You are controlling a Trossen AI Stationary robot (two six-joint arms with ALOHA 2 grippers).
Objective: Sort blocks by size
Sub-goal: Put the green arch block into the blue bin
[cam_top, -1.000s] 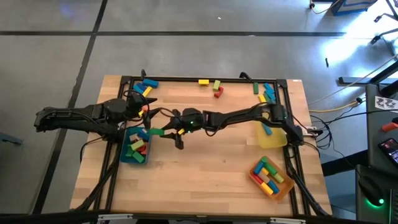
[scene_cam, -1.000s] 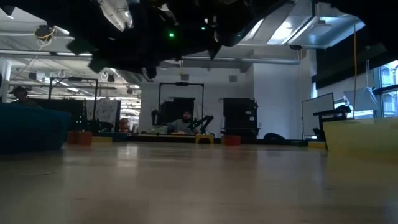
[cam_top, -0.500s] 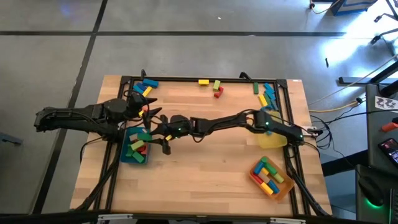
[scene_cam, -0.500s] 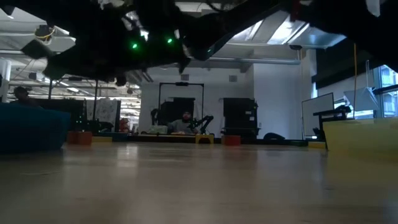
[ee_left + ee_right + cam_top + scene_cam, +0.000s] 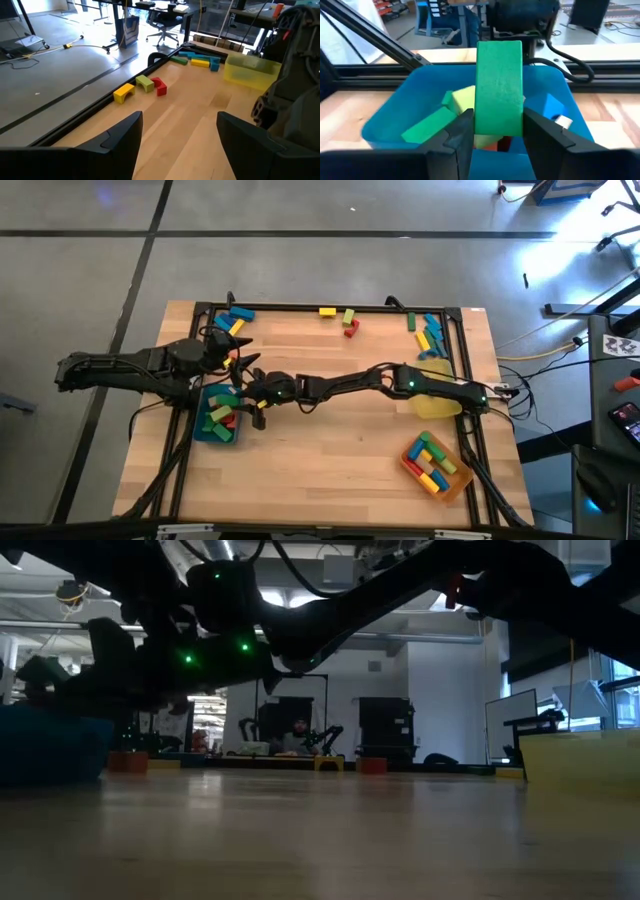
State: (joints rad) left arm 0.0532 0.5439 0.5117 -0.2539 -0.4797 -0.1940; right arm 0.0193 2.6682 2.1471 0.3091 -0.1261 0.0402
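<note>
Grey workshop floor surrounds the wooden counter, which the high view shows framed by dark rails, with both arms meeting at its left side. From above, the right arm stretches across the counter so that the right gripper hangs over the teal tray of blocks, while the left gripper waits just behind it. A yellow tray and an orange tray lie at the right edge. Only the right wrist view shows the grip: the right gripper is clamped on an upright green block above the teal tray. The left wrist view shows the left gripper with its fingers spread wide and nothing between them; beyond it lie a yellow arch block, a green block and a red one. Across the low view the arms are mere dark shapes.
</note>
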